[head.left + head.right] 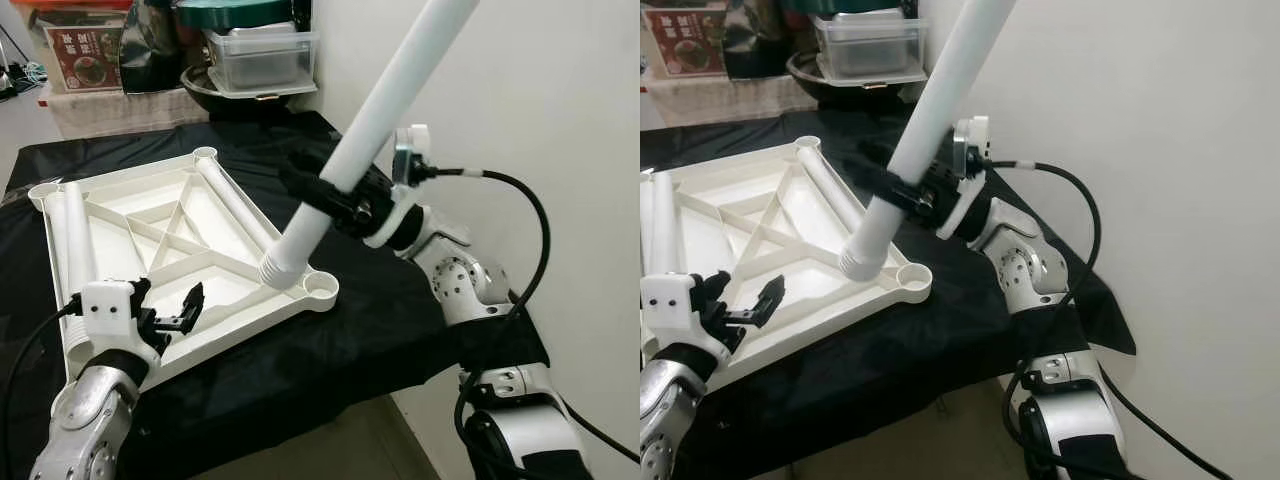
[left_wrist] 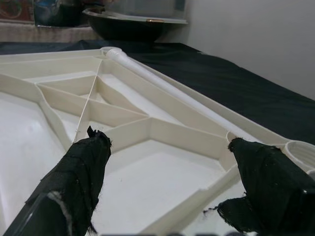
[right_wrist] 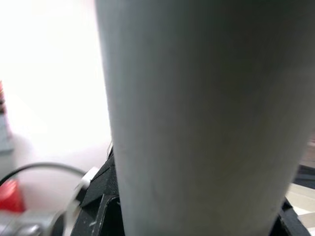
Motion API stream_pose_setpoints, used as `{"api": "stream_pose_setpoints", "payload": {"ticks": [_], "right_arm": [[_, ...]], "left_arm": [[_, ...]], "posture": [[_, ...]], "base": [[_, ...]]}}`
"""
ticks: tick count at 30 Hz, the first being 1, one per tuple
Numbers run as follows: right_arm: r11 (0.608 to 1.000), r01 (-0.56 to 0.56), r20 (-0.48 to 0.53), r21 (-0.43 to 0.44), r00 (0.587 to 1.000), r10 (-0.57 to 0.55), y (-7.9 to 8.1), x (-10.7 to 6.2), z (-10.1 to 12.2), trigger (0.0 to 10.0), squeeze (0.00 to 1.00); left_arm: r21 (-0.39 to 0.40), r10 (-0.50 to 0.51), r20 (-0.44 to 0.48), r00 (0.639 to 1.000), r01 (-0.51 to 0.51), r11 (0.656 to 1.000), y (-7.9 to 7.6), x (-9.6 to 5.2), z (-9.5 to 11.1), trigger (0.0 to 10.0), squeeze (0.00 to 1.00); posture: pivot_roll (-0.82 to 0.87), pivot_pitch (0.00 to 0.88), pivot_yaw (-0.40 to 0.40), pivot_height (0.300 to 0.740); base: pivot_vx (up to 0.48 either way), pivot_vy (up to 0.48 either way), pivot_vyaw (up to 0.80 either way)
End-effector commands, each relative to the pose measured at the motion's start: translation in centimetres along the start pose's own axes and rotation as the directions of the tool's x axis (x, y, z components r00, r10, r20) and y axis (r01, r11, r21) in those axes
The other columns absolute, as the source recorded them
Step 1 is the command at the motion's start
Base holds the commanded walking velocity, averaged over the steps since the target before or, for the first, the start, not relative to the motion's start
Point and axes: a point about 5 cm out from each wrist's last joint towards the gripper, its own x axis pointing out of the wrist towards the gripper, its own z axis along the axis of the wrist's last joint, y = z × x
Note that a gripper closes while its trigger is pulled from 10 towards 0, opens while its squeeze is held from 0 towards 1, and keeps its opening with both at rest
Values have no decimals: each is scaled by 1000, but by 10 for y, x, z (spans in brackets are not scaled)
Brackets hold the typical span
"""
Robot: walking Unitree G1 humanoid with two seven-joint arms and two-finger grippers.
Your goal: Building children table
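Left eye view: right gripper (image 1: pixel 335 200) clamps white leg (image 1: pixel 385 120), tilted, its ribbed end just beside corner socket (image 1: pixel 320 287) of upturned tabletop (image 1: pixel 110 235); better to stand leg upright over socket.
Left wrist view: left gripper (image 2: pixel 167 184) spread wide, empty, over tabletop rim; it could steady it.

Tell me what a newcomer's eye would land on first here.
First, the long white table leg slanting up from the near right corner of the upturned white tabletop, clamped in the right pincer. Its ribbed end hovers near the round corner socket. Next, the left pincer is open over the tabletop's near edge, on a black cloth.
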Motion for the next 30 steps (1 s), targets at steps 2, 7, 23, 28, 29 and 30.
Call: {"api": "stream_pose_setpoints", "payload": {"ticks": [2,7,23,28,29,30], "right_arm": [[997,-45,-33,-55,999,43,1,2,5,10000,0],[996,-55,-58,-70,997,51,-1,0,6,10000,0],[881,-118,-507,-458,849,-149,-32,-8,-27,10000,0],[827,-166,-533,-538,826,-181,-32,-2,-35,10000,0],[827,-166,-533,-538,826,-181,-32,-2,-35,10000,0],[814,-194,-538,-548,827,-165,-30,0,-39,10000,0]], "left_arm": [[6,4,-3,1000,-4,1000,1,-1,-2,10000,0],[0,3,-2,1000,-3,1000,-1,-2,-3,10000,0],[5,-1,-1,1000,1,1000,-4,-1,-4,10000,0],[4,1,-2,1000,-1,1000,-6,-2,-6,10000,0],[4,1,-2,1000,-1,1000,-6,-2,-6,10000,0],[5,4,-1,1000,-4,1000,-5,-3,-5,10000,0]], "posture": [[104,0,-64,740],[104,0,-68,740],[105,0,-78,740],[117,0,-88,740],[117,0,-88,740],[119,0,-90,740]], "base": [[0,0,0],[0,0,0],[0,0,0],[0,0,0],[0,0,0],[0,0,0]]}}
